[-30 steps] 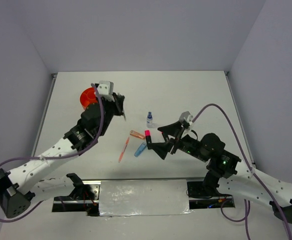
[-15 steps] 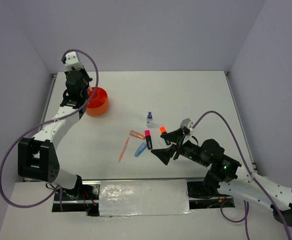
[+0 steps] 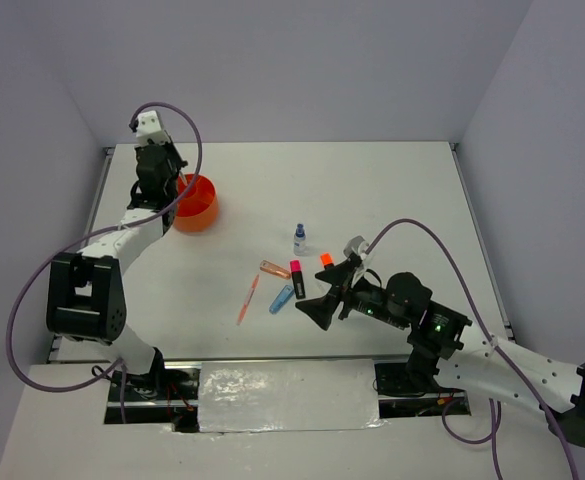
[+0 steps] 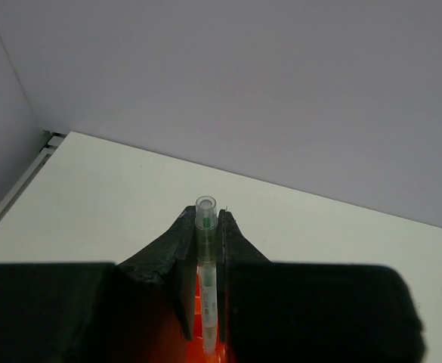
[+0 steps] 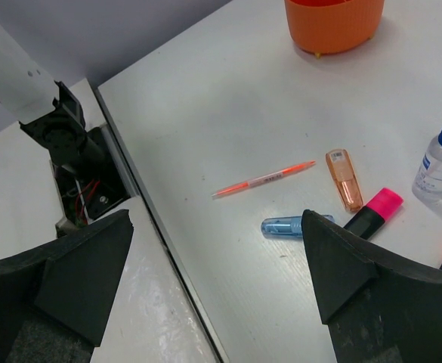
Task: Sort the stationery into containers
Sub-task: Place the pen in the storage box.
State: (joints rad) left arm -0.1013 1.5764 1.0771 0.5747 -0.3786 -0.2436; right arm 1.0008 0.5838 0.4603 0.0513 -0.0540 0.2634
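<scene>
At the far-left corner of the table point(image 3: 392, 190), the left gripper point(image 4: 206, 219) is pinched almost shut on a slim white pen with a clear end point(image 4: 207, 291). It holds the pen upright directly over the orange organiser cup point(image 3: 208, 214). That orientation suits an end-first drop, though which compartment lies beneath cannot be determined. Release is judged the step in hand. Near the table's middle, the right gripper point(image 3: 318, 292) hovers with jaws spread wide and empty. It is placed beside the unsorted pink highlighter point(image 5: 372, 213), blue marker point(image 5: 287, 226), thin orange pen point(image 5: 264, 179) and standing blue-capped bottle point(image 5: 438, 160).
</scene>
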